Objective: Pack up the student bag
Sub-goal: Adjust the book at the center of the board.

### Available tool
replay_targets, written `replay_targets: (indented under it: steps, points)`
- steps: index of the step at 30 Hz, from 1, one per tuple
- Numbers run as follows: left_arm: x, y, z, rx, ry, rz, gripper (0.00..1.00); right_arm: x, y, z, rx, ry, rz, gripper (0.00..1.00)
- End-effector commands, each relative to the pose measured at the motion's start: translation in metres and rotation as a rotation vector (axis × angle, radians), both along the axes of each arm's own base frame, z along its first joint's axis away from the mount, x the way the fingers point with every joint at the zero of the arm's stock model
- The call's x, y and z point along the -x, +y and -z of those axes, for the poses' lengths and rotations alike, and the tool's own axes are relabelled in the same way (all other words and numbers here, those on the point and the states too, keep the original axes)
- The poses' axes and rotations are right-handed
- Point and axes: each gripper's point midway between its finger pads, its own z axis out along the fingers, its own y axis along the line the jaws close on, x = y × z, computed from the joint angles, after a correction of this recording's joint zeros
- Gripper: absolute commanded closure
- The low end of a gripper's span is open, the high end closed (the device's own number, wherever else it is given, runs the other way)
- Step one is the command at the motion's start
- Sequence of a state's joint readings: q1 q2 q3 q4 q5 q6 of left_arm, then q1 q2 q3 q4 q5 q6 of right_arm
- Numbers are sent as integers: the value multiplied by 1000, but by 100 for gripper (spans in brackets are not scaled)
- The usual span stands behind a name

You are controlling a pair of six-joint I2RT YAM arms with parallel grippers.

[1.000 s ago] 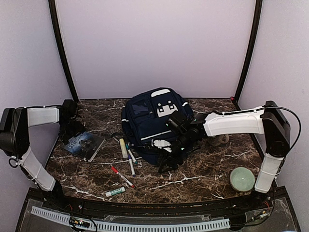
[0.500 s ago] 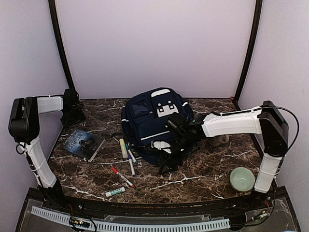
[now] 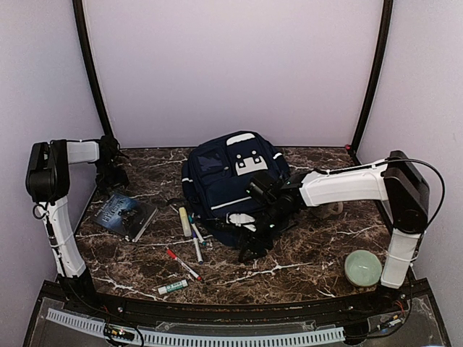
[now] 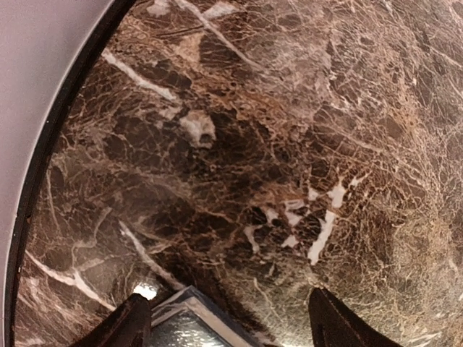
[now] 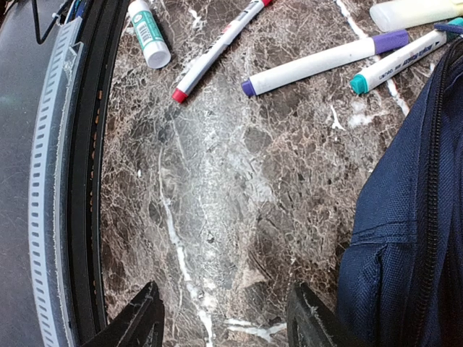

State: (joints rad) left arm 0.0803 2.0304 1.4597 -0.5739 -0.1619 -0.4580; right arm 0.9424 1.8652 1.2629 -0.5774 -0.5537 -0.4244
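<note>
Marble worktop (image 3: 289, 271): found student bag (image 3: 233, 181) just beside right gripper (image 5: 224, 312), spread, empty; left gripper (image 4: 228, 303) spread, well apart; print on purple-capped marker (image 5: 318, 63) unreadable.

We see a robotics lab test cell: a dark marble-patterned bench (image 3: 304, 271) boxed in by plain lilac walls (image 3: 231, 72) and black corner poles (image 3: 90, 79), two white-and-black robot arms (image 3: 343, 186) bolted at its near edge, a slotted cable duct (image 3: 217, 337) along the front, and a student bag (image 3: 217, 184) and marker pens (image 3: 197, 251) laid out like props.
</note>
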Motion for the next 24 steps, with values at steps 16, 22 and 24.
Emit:
replay_targets:
  steps: [16, 22, 24]
  points:
    - [65, -142, 11, 215, 24, 267, 30, -2, 2, 8, 22, 25, 7, 43]
    - [46, -120, -57, 40, -99, 340, 25, 0, 5, 8, 18, 52, 4, 43]
    - [49, -107, -70, -2, -86, 346, 20, 0, 6, 6, 15, 50, 5, 42]
